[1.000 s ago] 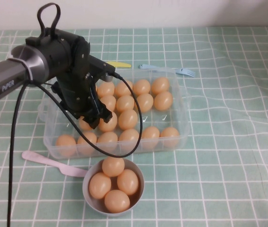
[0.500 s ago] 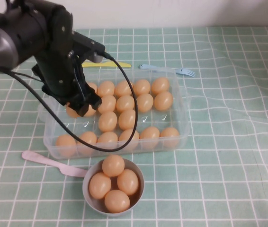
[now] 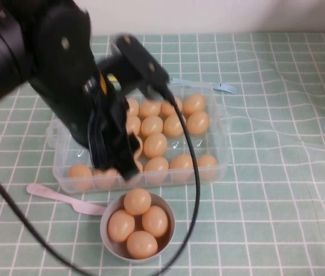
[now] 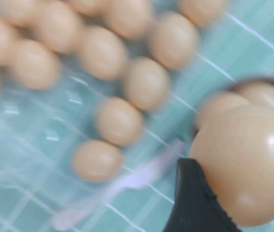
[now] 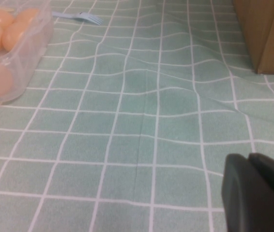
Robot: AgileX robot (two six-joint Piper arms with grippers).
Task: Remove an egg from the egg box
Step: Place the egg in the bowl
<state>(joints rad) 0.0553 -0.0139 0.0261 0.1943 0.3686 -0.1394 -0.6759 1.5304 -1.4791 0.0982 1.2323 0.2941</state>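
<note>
My left gripper (image 4: pixel 238 203) is shut on a peach-orange egg (image 4: pixel 246 154), with one black finger (image 4: pixel 190 198) pressed against its side. In the high view the left arm (image 3: pixel 65 86) looms over the front left of the clear egg box (image 3: pixel 220 144), its gripper end (image 3: pixel 122 164) near the box's front wall; the held egg is hidden there. Several eggs (image 3: pixel 154 145) lie in the box. My right gripper (image 5: pixel 248 162) is shut and empty, low over the tablecloth to the right of the box (image 5: pixel 25 53); it is outside the high view.
A grey bowl (image 3: pixel 106 238) holding several eggs stands just in front of the box. A pink knife (image 3: pixel 53 194) lies to the left of the bowl, and a blue fork (image 3: pixel 223 87) lies behind the box. A cardboard box (image 5: pixel 263 34) stands at the right.
My left arm has lifted out of the box's left side and swung toward the front and the bowl, with the egg in its gripper. It now looms larger and blurred.
</note>
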